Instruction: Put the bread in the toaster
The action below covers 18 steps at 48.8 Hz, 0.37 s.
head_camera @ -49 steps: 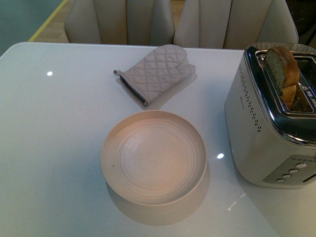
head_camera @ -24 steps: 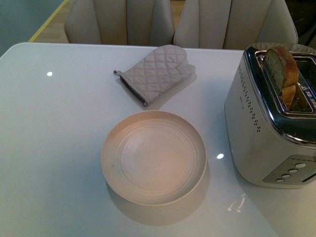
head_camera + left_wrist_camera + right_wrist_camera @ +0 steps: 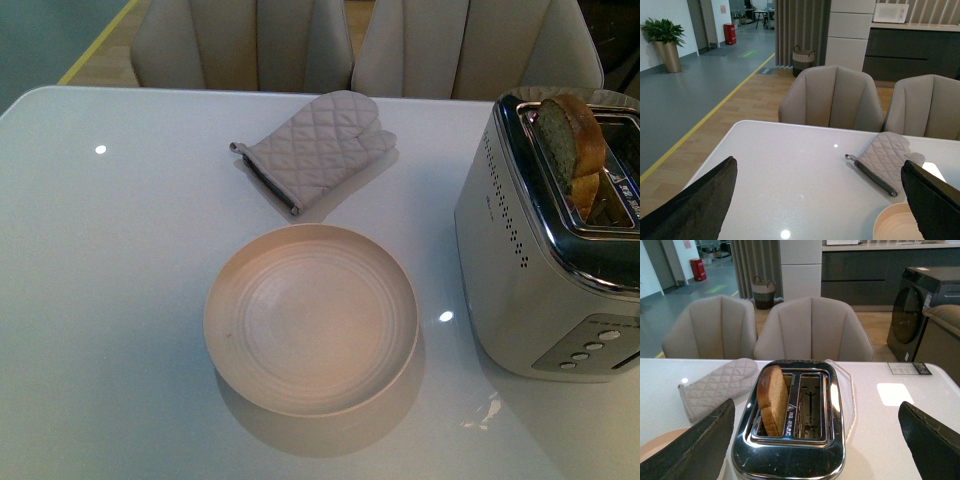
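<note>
Bread: light tan speckled slice with brown crust (image 3: 572, 140) stands upright on edge in one slot of the boxy silver-metal toaster (image 3: 535, 260), upper half sticking out above the shiny chrome top. In the right wrist view the slice (image 3: 773, 400) sits in the slot on the oven-mitt side; the other slot shows only bare wire guides. Toaster (image 3: 790, 432) landmark for everything below.

Beige round ribbed plate (image 3: 310, 317) sits on the glossy white counter (image 3: 110, 300) just beside the toaster's perforated side wall, not touching it. Grey quilted oven mitt (image 3: 315, 145) lies flat on the counter beyond the plate, further from the toaster's button end, apart from both. Row of round buttons is on the toaster's near face. Two beige upholstered chairs (image 3: 250, 45) stand past the counter's far edge, behind the toaster and mitt.

Neither arm appears in the front view. Left hand (image 3: 820, 200): both dark fingers spread wide apart, nothing between them, over the counter on the plate's side, well away from the toaster. Right hand (image 3: 817, 440): fingers likewise wide apart, holding nothing, raised above the toaster's near end, not touching slice or chrome.
</note>
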Motion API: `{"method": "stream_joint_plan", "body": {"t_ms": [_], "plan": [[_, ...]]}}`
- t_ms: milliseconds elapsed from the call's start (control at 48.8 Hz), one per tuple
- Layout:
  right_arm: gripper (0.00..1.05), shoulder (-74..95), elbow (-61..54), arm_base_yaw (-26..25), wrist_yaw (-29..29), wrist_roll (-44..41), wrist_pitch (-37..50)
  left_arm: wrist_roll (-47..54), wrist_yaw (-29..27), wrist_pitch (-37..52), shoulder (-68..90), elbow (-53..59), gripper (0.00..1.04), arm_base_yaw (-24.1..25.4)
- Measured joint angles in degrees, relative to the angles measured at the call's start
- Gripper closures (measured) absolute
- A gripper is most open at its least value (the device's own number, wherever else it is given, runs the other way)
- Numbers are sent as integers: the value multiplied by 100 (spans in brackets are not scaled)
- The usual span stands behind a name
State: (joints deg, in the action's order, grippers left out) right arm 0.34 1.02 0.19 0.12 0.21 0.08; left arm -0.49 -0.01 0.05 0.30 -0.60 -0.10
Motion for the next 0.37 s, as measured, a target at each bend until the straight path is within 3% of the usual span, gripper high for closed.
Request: {"method": "stream_joint_plan", "body": {"t_ms": [369], "plan": [[9, 0, 0, 0, 0, 0, 0, 0, 0, 0, 0, -2, 7, 0]]}}
